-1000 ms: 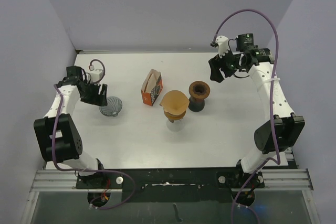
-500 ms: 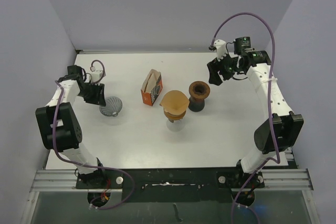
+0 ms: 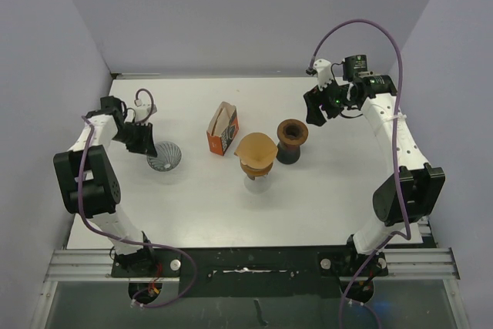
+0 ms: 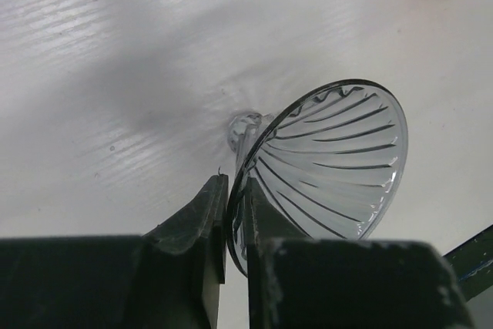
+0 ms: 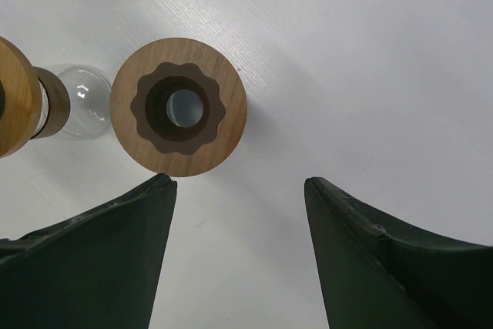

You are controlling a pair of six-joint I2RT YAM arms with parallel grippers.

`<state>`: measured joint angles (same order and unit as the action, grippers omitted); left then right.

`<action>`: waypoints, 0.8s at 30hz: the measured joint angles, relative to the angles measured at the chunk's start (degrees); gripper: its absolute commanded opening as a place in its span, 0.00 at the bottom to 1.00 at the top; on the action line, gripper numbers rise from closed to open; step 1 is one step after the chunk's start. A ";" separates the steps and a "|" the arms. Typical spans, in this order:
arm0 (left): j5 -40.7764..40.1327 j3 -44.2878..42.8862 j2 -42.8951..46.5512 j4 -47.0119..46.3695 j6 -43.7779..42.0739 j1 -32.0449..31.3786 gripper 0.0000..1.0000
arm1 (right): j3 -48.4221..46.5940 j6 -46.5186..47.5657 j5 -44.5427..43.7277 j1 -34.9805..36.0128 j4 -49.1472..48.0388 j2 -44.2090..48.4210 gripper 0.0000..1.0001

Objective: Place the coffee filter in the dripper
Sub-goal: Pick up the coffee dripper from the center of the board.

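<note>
Tabletop [image 3: 308, 198], white, lies beneath dripper [image 3: 163, 157]; walls [image 3: 246, 13] lavender.

Glossy ribbed dripper [image 4: 331, 159], probably glass

You can see the dripper [image 3: 163, 157], a clear glass cone with curvy lines inside. It is to the left of the orange box [image 3: 222, 130], a bit nearer the arms, wide mouth up. The coffee filter [image 3: 256, 149] is a brown paper cone, open side up, just right of the box. The two are well apart.
</note>
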<state>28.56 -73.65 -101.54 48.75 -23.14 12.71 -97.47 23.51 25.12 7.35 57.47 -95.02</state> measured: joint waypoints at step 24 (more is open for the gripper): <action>4.42 -23.63 -0.61 12.59 1.01 -1.07 0.00 | 1.07 0.00 0.04 0.00 -0.42 1.18 0.69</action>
<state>32.97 -97.27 -102.15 61.34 -22.13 11.64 -96.40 23.51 25.17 7.35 57.06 -93.84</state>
